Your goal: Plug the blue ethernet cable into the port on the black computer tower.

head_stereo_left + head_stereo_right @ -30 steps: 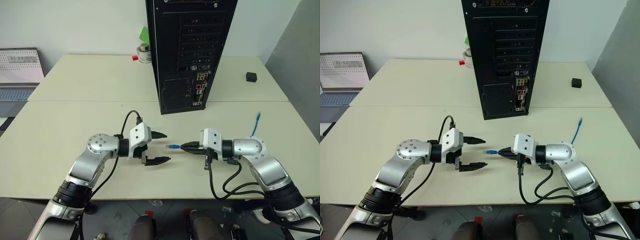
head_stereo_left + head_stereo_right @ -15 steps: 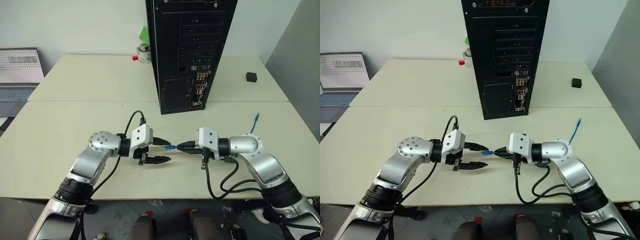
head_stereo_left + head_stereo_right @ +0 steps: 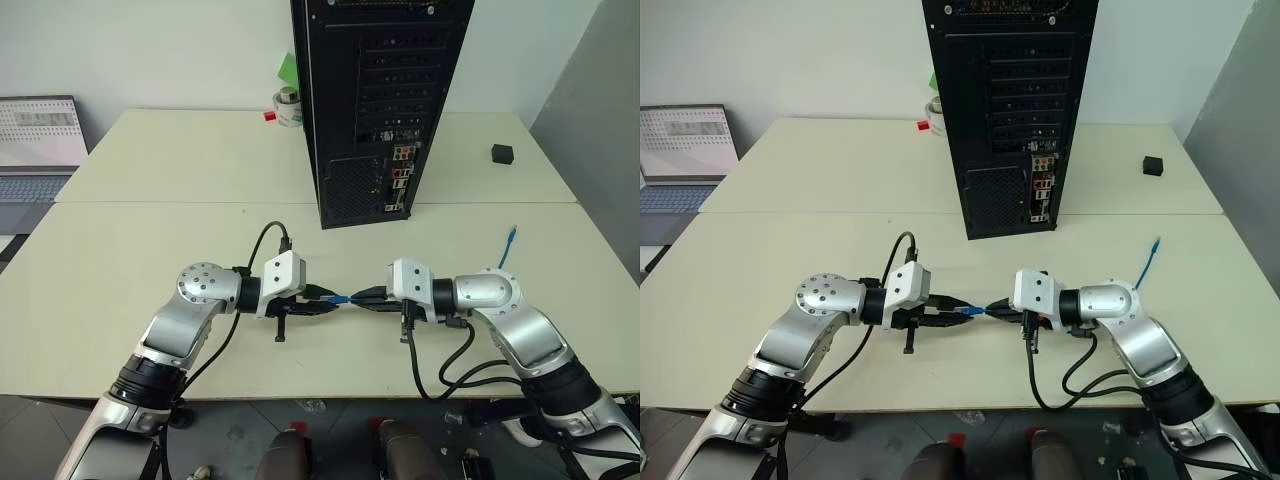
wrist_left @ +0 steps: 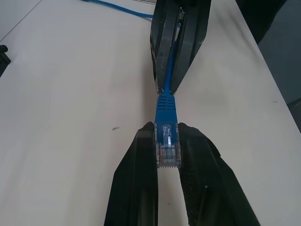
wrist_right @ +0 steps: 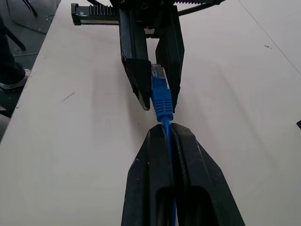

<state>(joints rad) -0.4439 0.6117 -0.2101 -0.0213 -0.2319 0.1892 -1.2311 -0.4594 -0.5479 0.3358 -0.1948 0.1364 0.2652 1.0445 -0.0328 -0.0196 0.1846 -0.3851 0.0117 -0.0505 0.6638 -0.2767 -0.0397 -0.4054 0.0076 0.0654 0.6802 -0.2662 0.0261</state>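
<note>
Both end effectors on the cable, near the bench's front edge.
Left end effector (image 4: 168,155) clamps the blue ethernet cable's (image 3: 340,298) clear plug; right end effector (image 5: 168,134) pinches the cord just behind. Black computer tower (image 3: 375,100) stands mid-bench, well apart.

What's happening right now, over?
Left gripper shut on clear plug of thin blue ethernet cable. Right gripper shut on its cord. Black metal computer tower unplugged; path clear.

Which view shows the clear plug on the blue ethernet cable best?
The left wrist view: the plug sits large between the left hand's fingers. The right wrist view shows its side; both eye views show a blue speck.
</note>
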